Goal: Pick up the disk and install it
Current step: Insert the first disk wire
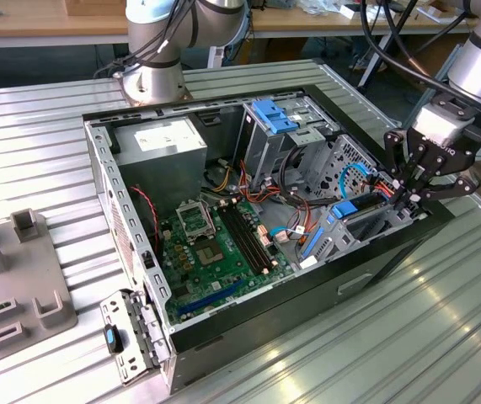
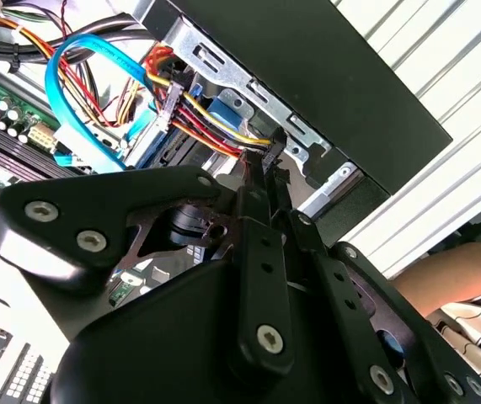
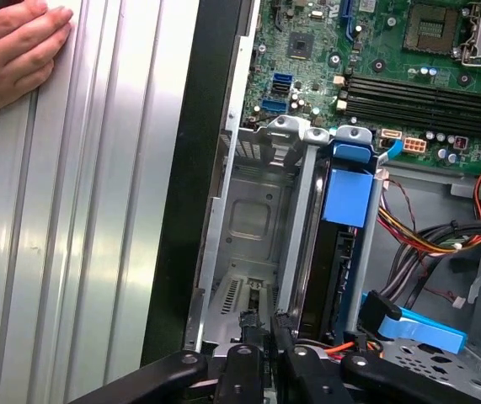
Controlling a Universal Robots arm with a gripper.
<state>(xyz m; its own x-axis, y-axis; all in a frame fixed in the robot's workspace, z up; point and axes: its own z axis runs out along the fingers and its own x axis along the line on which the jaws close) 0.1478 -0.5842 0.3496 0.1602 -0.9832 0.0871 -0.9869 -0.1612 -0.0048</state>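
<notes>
1. The disk (image 3: 334, 252), a flat dark slab in a bright blue plastic carrier rail, stands on edge in a slot of the bare metal drive bay (image 3: 253, 219). That bay is at the corner of the open black computer case (image 1: 392, 252), on the exterior view's right.
2. My black pincer (image 1: 410, 195) hangs at that corner, just beside the disk's cable end. It is drawn in until the tips all but meet, and something thin is most likely caught between them.
3. I judge the disk stiff, fairly heavy for its size and sensitive to knocks.
4. Its metal faces look smooth and likely slippery. The blue rail's edges look the better hold, away from the connectors and the red, yellow and blue cables (image 2: 139, 80).
5. No writing on the disk faces me. The white label on the grey power-supply box (image 1: 163, 137) carries print that I cannot make out.
</notes>
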